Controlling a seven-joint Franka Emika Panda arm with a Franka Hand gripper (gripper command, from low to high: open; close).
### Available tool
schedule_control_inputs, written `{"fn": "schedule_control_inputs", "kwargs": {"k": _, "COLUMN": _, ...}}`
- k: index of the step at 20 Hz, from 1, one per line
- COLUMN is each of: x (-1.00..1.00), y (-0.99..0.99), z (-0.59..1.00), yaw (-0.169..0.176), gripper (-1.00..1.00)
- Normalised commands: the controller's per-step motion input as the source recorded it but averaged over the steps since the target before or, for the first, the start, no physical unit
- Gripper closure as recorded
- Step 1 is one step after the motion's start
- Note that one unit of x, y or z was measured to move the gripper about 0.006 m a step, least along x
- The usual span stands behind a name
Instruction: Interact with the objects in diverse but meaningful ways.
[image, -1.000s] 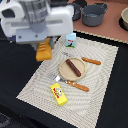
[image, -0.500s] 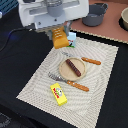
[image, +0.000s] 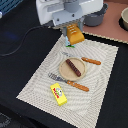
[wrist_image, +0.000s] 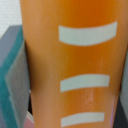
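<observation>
Gripping the glossy orange-yellow ridged block (image: 75, 34), claw (image: 73, 31) clamped.

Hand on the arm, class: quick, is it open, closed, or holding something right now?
Hand: closed on the orange-yellow ridged block, held above the placemat's far edge.

Bare mat (image: 102, 82) is seen at 3 o'clock of the plate (image: 64, 73); the fork (image: 56, 77) and knife (image: 91, 61) flank it; the yellow box (image: 59, 94) sits at 7 o'clock.
</observation>
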Motion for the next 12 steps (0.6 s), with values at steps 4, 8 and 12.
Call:
{"fn": "schedule_control_inputs", "kwargs": {"k": 4, "x": 0.8, "y": 0.65, "z": 0.04, "yaw": 0.0, "gripper": 1.0}}
{"fn": "schedule_control_inputs", "kwargs": {"k": 8, "x": 0.57, "y": 0.67, "z": -0.07, "yaw": 0.0, "gripper": 1.0}}
{"fn": "schedule_control_inputs", "kwargs": {"k": 12, "x": 0.44, "y": 0.63, "z": -0.13, "yaw": 0.0, "gripper": 1.0}}
